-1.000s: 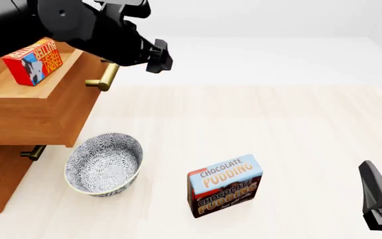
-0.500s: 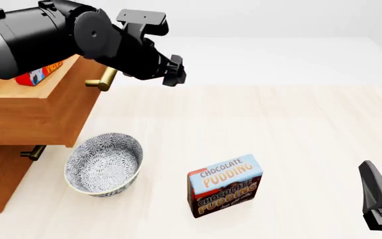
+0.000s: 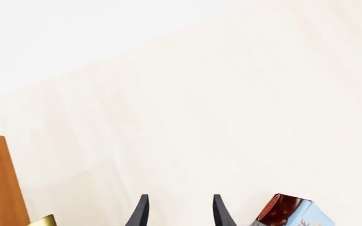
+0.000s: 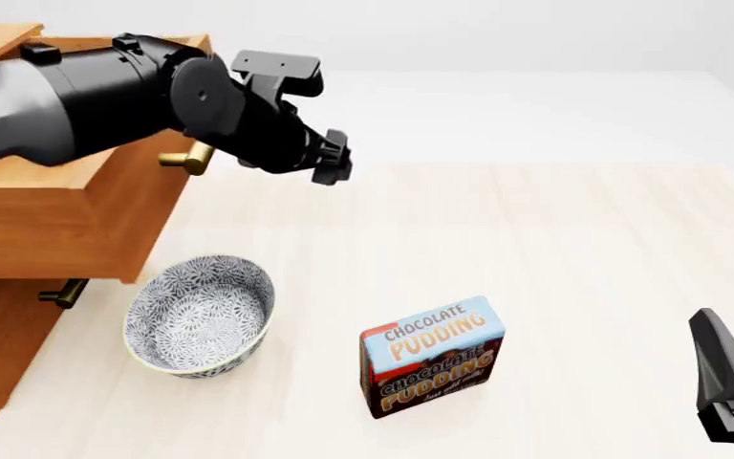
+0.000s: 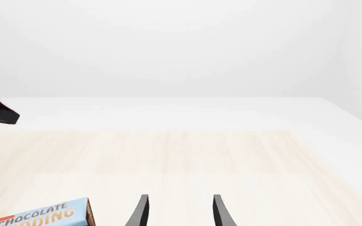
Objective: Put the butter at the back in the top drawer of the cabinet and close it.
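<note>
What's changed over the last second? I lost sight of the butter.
The left arm swung across the open top drawer, and its body now hides the butter, which showed in the drawer a second ago. The left gripper is open and empty, hanging just beyond the drawer's handle. The right gripper, the bowl and pudding box haven't moved.

Front view overlooks table; all 3 views share pudding box [image 4: 432, 357].

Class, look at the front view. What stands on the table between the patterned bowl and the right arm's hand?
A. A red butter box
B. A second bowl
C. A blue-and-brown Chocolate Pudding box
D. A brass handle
C. The Chocolate Pudding box stands upright on the table, to the right of the patterned bowl and left of the right hand at the picture's edge.
</note>
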### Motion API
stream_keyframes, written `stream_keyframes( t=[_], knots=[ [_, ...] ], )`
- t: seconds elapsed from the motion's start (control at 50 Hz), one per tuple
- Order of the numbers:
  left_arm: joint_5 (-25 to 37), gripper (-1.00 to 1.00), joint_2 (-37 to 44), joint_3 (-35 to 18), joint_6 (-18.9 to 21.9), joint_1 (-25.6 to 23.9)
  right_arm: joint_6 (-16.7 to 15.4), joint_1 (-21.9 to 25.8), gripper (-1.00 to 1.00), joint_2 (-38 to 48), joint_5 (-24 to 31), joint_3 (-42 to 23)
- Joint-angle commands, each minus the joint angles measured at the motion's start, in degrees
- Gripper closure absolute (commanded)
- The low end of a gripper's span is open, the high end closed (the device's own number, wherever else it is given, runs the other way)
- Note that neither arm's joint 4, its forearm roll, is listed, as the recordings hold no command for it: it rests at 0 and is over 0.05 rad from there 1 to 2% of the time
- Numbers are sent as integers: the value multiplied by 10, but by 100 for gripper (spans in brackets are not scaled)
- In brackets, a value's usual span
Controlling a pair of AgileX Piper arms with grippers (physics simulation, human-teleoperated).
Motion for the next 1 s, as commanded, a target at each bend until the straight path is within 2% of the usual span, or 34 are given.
stream_keyframes(
  t=[0.02, 0.6, 1.0],
  knots=[
    [-10, -100, 8, 13, 4, 13, 0, 0, -100, 0, 0, 0],
    [-2, -100, -15, 24, 30, 51, 0, 0, -100, 0, 0, 0],
    [-11, -100, -64, 82, 50, 94, 0, 0, -100, 0, 0, 0]
  ],
)
